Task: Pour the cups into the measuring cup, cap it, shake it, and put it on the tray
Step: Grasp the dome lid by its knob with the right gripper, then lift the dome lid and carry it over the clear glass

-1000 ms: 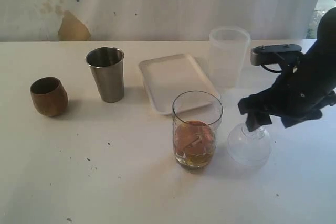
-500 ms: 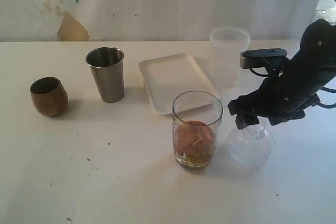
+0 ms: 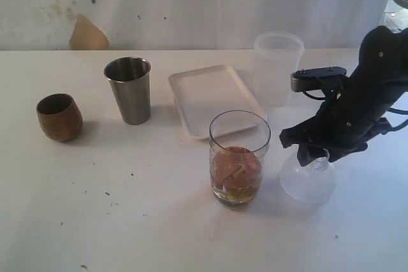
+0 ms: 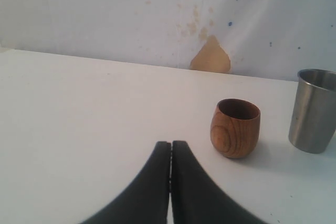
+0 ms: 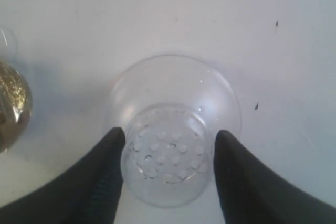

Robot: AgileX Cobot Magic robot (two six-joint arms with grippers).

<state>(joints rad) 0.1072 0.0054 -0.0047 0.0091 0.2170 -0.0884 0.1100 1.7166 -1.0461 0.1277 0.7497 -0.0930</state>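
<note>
- Right wrist view: the right hand (image 5: 167,153) straddles the cap (image 5: 173,98) at its neck. The fingers seem to pinch it, though the clear plastic makes contact hard to judge. The neck is probably the easiest place to lift it by.
- The cap is just beside the measuring cup (image 3: 240,151), which stands open on the table with brownish contents, ready for capping.
- The left hand (image 4: 170,174), pressed together and empty, waits near the wooden cup (image 4: 235,135).
- Farther back are the steel cup (image 3: 129,90), tray (image 3: 191,87) and frosted tumbler (image 3: 278,68). None blocks the short path.

Between cap (image 3: 307,183) and measuring cup (image 3: 239,157): narrow gap
Behind cap: frosted tumbler (image 3: 278,71), near
Table (image 3: 127,221) front: open
</note>
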